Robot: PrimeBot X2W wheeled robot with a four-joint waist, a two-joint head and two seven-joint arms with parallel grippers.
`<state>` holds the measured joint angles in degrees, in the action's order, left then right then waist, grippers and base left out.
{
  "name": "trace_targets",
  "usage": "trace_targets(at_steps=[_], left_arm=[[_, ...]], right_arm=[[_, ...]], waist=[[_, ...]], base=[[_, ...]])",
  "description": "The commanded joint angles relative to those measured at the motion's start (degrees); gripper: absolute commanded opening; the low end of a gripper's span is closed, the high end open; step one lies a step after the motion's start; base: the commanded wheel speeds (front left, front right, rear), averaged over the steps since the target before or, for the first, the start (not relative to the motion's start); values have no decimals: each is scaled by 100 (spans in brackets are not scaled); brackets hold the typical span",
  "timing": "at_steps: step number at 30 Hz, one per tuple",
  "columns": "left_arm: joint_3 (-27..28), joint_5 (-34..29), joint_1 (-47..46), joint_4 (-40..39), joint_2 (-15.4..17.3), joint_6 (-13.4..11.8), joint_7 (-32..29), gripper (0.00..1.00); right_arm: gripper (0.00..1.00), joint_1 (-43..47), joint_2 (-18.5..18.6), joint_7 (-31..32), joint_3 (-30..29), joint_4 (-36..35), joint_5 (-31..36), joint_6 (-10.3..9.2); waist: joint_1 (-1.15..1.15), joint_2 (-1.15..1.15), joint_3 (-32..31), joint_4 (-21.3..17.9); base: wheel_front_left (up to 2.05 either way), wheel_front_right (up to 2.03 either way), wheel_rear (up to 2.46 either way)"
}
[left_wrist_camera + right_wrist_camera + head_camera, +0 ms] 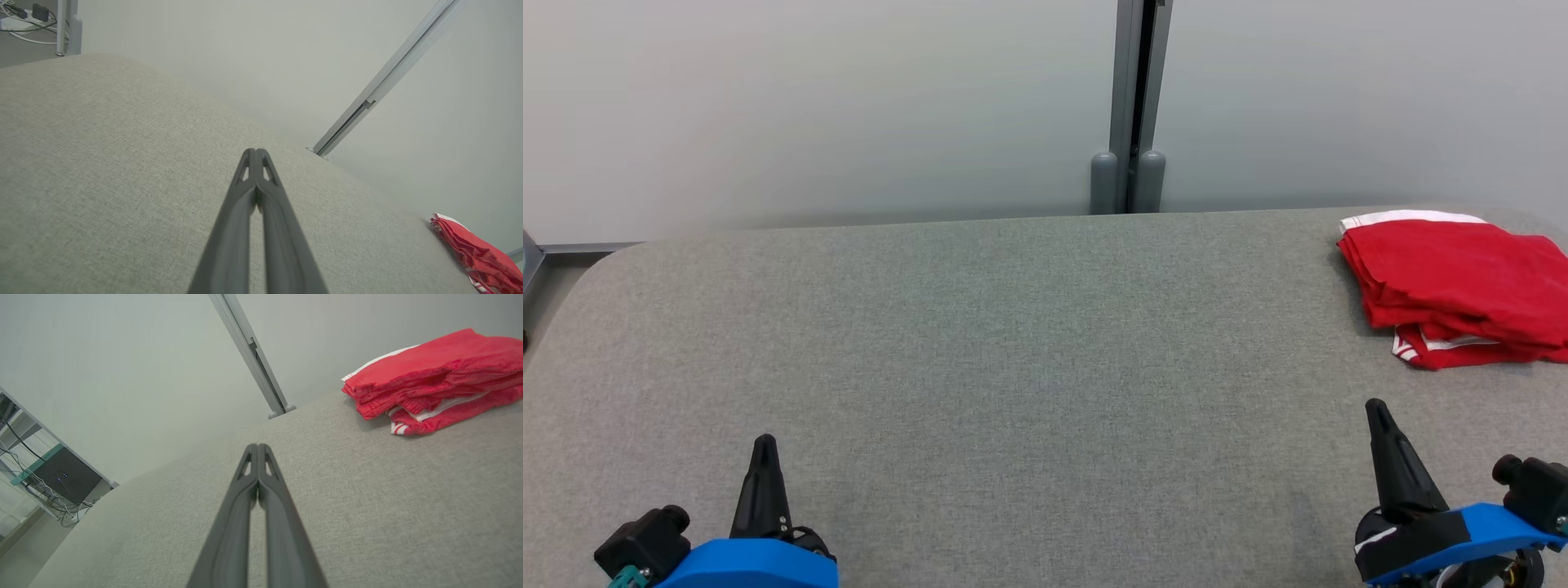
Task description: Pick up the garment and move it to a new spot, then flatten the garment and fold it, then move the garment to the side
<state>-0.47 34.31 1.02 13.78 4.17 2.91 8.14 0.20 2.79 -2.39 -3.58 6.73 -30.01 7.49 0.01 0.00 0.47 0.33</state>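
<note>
- Where the grey padded surface runs to its far right corner, the garment is found: a red piece with white trim, folded into a stack of several layers and lying flat on the fabric.
- White striped edging is seen at the stack's near side, and a white band along its far side.
- The left gripper is noted close to the near edge, towards the left corner. Its two dark fingers are pressed together at the tips, and nothing is pinched between them.
- The right gripper is noted close to the near edge, towards the right corner. Its fingers are likewise pressed together, and nothing is held.
- Both are recorded as apart from the garment. The right one is the nearer, with bare surface between its tip and the stack.
- A grey post is noted against the pale wall behind the far edge.
</note>
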Motion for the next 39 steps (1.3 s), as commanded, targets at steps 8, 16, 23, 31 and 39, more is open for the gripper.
trace_targets(at_steps=[8, 16, 23, 31, 39], left_arm=[[131, 822, -250, -77, 3, 77, -199, 0], [203, 1437, -316, -67, -12, 127, -354, 0], [265, 1932, -364, -58, -25, 168, -482, 0], [320, 2458, -426, -48, -37, 210, -618, 0], [374, 2888, -464, -39, -49, 240, -729, 0]], right_arm=[[0, -239, 12, 128, -58, 40, -897, 0], [0, -301, 13, 227, -90, 125, -1556, 0], [0, -339, 14, 300, -115, 192, -2087, 0], [0, -391, 14, 381, -142, 263, -2651, 0], [0, -433, 14, 447, -163, 324, -3112, 1]], waist=[[0, 0, -3, -3], [0, 0, -5, -5], [0, 0, -7, -8], [-1, 0, -9, -10], [-1, 0, -11, -13]], base=[[0, 0, 0], [0, 0, 0], [0, 0, 0], [0, 0, 0], [0, 0, 0]])
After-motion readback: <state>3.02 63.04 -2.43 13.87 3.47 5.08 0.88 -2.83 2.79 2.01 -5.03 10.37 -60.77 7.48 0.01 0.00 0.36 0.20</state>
